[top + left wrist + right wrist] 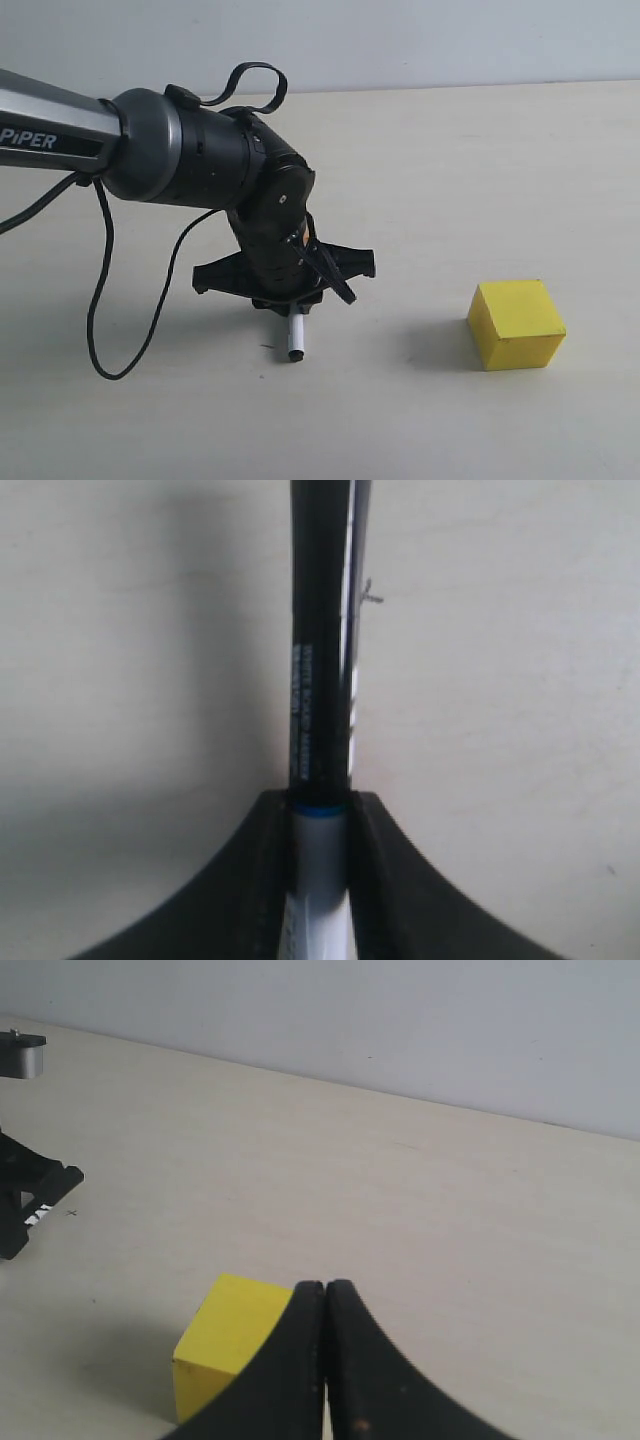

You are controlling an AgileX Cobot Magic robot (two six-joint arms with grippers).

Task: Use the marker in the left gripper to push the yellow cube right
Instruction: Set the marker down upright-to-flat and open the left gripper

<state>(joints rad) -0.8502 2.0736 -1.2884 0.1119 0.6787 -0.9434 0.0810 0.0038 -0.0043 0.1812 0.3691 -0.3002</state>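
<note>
The yellow cube (516,324) rests on the table at the right of the exterior view. My left gripper (295,308) points down at the table well left of the cube, shut on the marker (296,342), whose white barrel and black end tip hang just above the surface. In the left wrist view the marker (322,680) runs straight out from between the black fingers (262,880), black cap outward. A clear gap of table separates marker and cube. My right gripper (325,1290) is shut with nothing in it, and the yellow cube (225,1345) lies partly behind its fingers.
The pale table (450,170) stretches to a grey wall behind. Black cables (100,300) loop down from the left arm onto the surface. The left gripper (25,1205) shows at the edge of the right wrist view. A small pen mark (370,595) dots the table.
</note>
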